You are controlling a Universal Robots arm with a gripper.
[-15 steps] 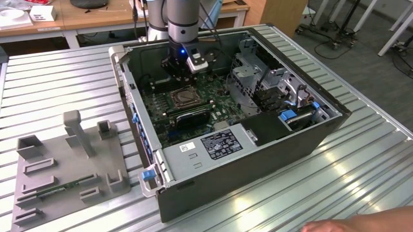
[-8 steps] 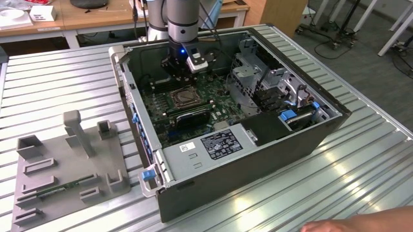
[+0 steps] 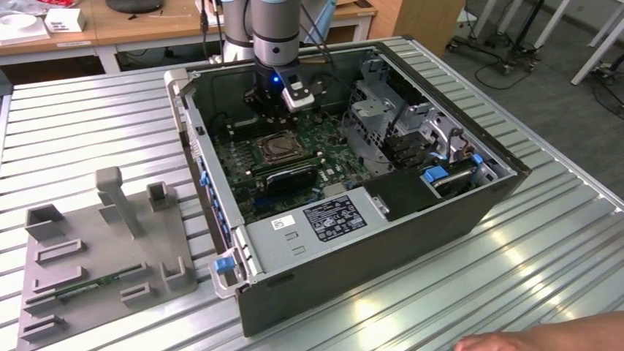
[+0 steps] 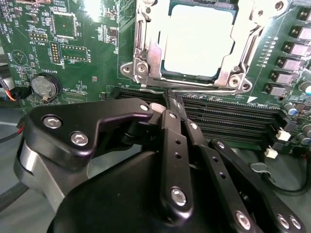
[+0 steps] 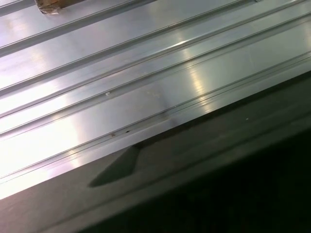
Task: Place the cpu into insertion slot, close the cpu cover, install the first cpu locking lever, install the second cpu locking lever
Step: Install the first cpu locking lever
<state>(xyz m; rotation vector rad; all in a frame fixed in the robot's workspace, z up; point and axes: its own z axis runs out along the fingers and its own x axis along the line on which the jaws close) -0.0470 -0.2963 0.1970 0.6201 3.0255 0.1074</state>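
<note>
- Find the pincer point(image 3: 276, 113) inside the open computer case point(image 3: 390, 241), low over the green circuit board point(image 4: 73, 29); in the second wrist view, fingers point(image 4: 175, 145) drawn together at the tips, nothing gripped
- In that same view, tips over the long black memory slots point(image 4: 233, 121), just beside the insertion slot point(image 3: 277, 148); cannot tell whether touching the board
- See the cpu point(image 4: 197, 41) lying flat in the slot, pale silver top upward, apart from the pincer
- Note the cpu cover point(image 4: 146, 46) down around the cpu, framing its visible sides
- On the slatted metal tabletop point(image 3: 98, 124), toward the exterior view's left of the case: a grey fixture tray point(image 3: 107, 241)
- At the exterior view's lower right edge: part of a person's arm point(image 3: 556, 338)
</note>
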